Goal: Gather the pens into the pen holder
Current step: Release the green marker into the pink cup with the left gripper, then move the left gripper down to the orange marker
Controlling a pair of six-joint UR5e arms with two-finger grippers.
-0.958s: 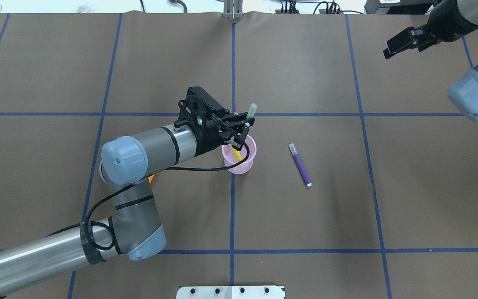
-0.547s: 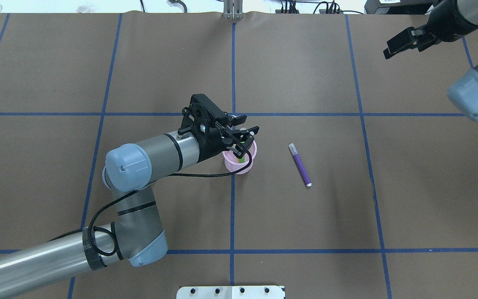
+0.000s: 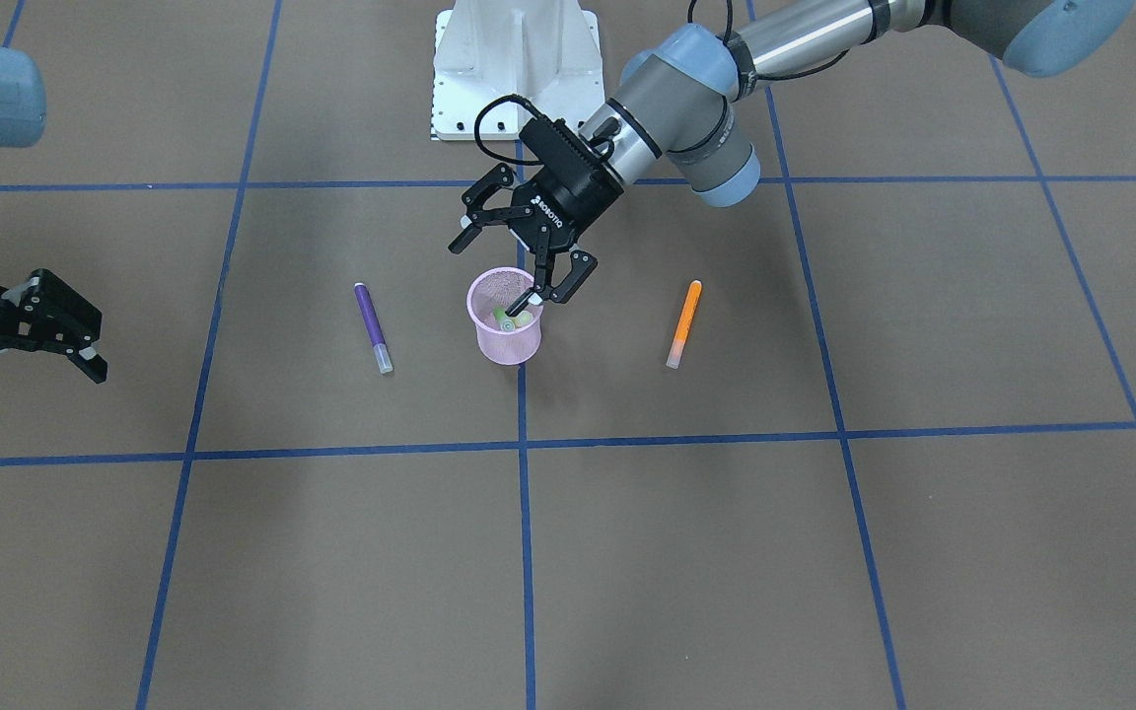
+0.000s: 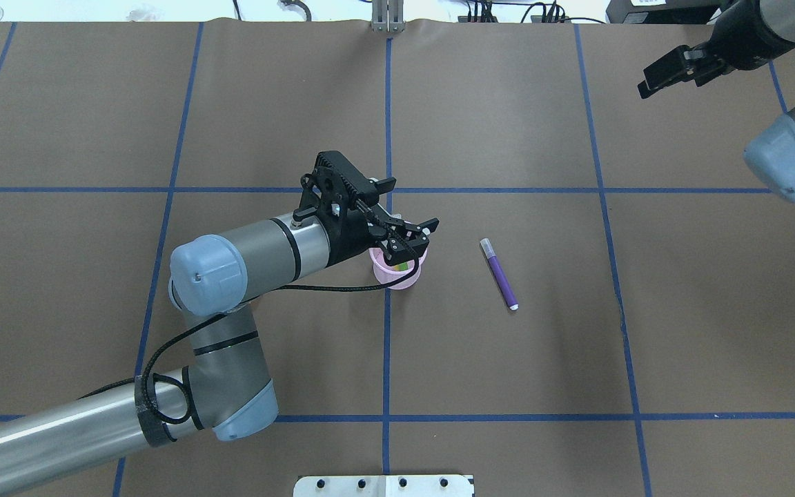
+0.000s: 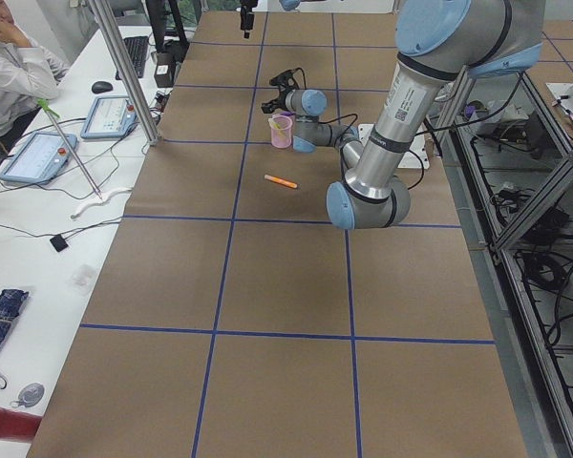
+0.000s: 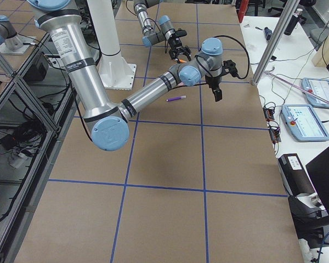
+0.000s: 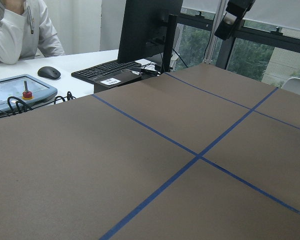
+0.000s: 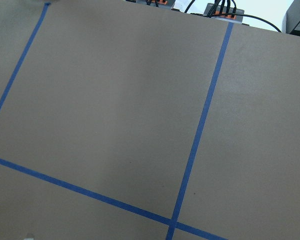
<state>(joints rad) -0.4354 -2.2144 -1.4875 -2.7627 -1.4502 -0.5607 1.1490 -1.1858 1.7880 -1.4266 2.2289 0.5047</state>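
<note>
**Holder** (image 3: 506, 340) (image 4: 397, 277): small pink wire-mesh cup with a solid rim, tapering toward the base. It stands upright near the table's centre, on a blue tape line.

**Contents:** green pen (image 3: 503, 318) and yellow pen (image 3: 523, 319), leaning inside with pale caps at rim level.

**Purple pen** (image 3: 371, 325) (image 4: 499, 274): lies flat on the table, whitish cap, on the holder's right-arm side, apart from it.

**Orange pen** (image 3: 683, 322) (image 5: 281, 181): lies flat on the holder's other side, whitish cap, apart from it. The left arm hides it in the overhead view.

**Left gripper** (image 3: 514, 268) (image 4: 409, 219): above the holder's mouth, jaws spread wide and holding nothing. One fingertip (image 3: 532, 296) is at the rim.

**Right gripper** (image 3: 35, 390) (image 4: 661, 74): at the far table edge, well away from the pens, jaws apart and holding nothing.

**Table** (image 3: 824, 542): brown paper cover, marked into large squares with blue tape.

**Base plate** (image 3: 514, 69): white, on the robot's side of the table.

**Room:**
- White side desk carrying a keyboard (image 7: 107, 70), mouse (image 7: 49, 73), monitor (image 7: 147, 30) and a control tablet (image 7: 15, 92).
- Seated person (image 5: 5, 67) in a white shirt at that desk.
- Aluminium framing along the table's edges.
</note>
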